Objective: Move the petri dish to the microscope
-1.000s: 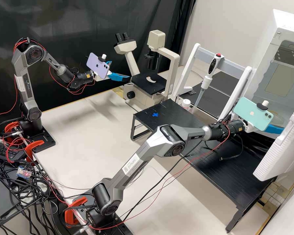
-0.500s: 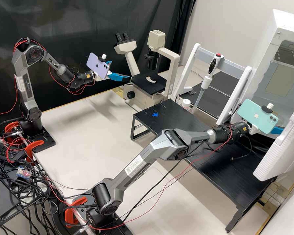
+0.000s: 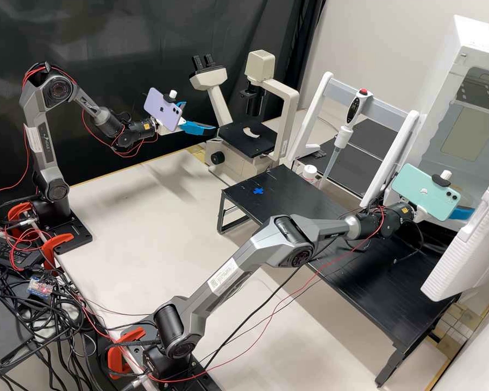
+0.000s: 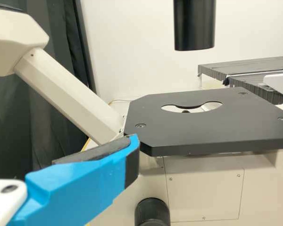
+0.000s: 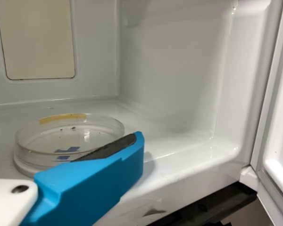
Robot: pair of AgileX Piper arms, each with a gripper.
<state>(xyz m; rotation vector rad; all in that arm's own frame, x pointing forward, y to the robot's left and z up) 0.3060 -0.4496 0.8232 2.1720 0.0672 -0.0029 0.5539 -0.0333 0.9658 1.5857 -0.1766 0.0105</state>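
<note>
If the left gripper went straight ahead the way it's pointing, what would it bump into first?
The left gripper would probably meet the microscope first, likely around its black stage, though depth is hard to judge.

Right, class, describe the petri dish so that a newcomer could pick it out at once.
Find the big white cabinet with its door open. The petri dish sits inside, on its floor. Unlike the pale wall panel beyond, it is round, see-through, with a yellowish strip at its rim.
</note>
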